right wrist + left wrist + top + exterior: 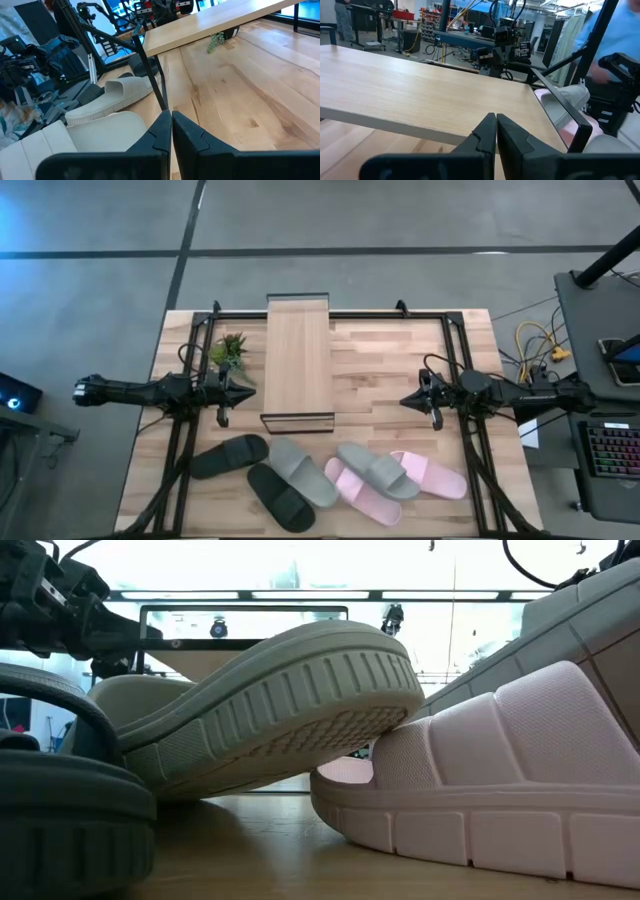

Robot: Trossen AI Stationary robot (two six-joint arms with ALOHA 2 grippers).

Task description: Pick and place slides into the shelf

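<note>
From above, the shelf (pixel 297 360) stands at the middle of the wooden table (pixel 390 370), its light plank top running from the far edge toward the centre. The left gripper (pixel 243 391) hangs just off the shelf's left side, jaws together and holding nothing; the right gripper (pixel 408 401) hangs well off the shelf's right side, likewise closed and empty. A small green plant (pixel 230 351) sits near the far-left part of the table, beside the left arm. All six slides lie in a row along the near edge: two black slides (pixel 255 475) at the left, then two grey and two pink slides (pixel 400 480) alternating from the middle to the right, several overlapping.

At table height, a grey slide (pixel 270 705) fills the frame, its ribbed sole tipped up and resting against a pink slide (pixel 480 790); a black slide (pixel 60 800) shows at the edge, and the shelf (pixel 240 635) stands behind.

The left wrist view looks past closed fingers (pixel 485 137) across the shelf's plank top (pixel 410 95); a person in a blue top (pixel 620 35) stands beyond the table.

The right wrist view shows closed fingers (pixel 165 132) over the bare table (pixel 240 90), a grey slide (pixel 112 97) nearby, and the shelf (pixel 210 22) with the plant (pixel 217 40) beyond it.
</note>
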